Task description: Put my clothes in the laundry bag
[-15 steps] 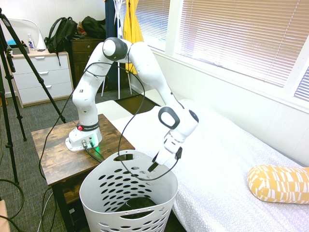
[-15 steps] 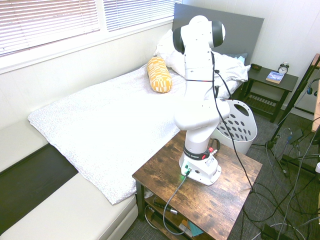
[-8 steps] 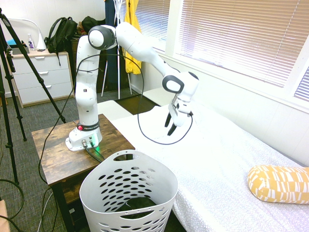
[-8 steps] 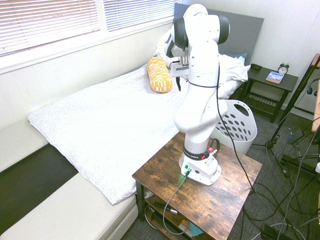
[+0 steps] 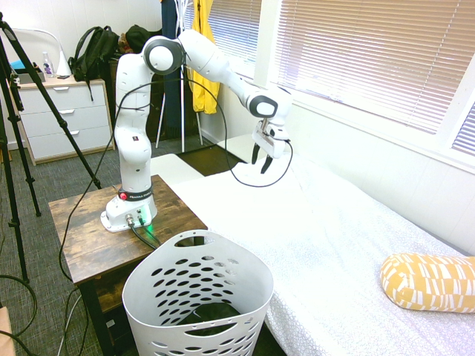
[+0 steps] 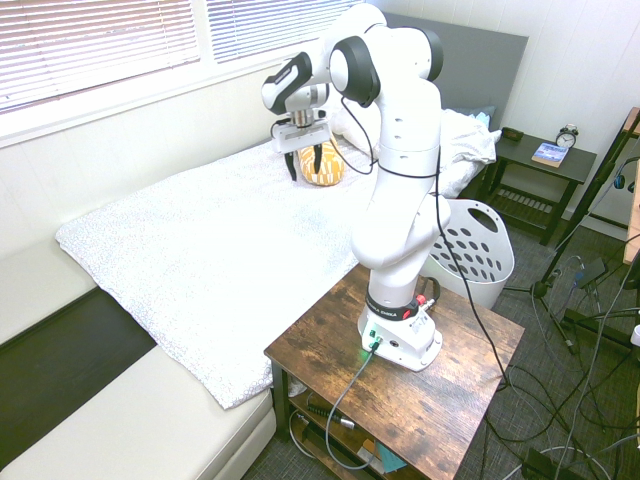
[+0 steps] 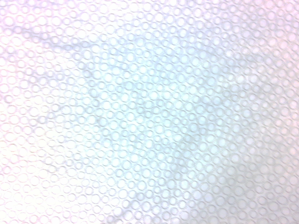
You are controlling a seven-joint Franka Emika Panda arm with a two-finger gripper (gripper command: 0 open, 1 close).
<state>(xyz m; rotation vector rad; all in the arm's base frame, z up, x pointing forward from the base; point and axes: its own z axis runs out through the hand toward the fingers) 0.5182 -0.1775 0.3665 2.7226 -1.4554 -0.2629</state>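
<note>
Closest to the first exterior camera stands the laundry basket (image 5: 198,297), white and round with oval holes all over its wall, on the floor against the near edge of the bed (image 5: 349,245). Down at the bottom of the basket a dark mass (image 5: 211,315) shows through the holes; it looks like the black garment, though I cannot make out any detail of it. Just behind the basket is the wooden side table (image 5: 85,233) that carries my base. Beyond the basket, above the white bedspread, my gripper (image 5: 263,159) hangs pointing straight down, its fingers spread apart and holding nothing, well clear of the basket and not touching the bed. My wrist camera sees only the bedspread's ring-patterned white fabric (image 7: 149,112). Farther along the bed from the basket lies a yellow patterned pillow (image 5: 429,282). Far behind the basket, by the window, a yellow garment (image 5: 203,44) hangs, with a black backpack (image 5: 93,52) near a dresser (image 5: 63,115).
</note>
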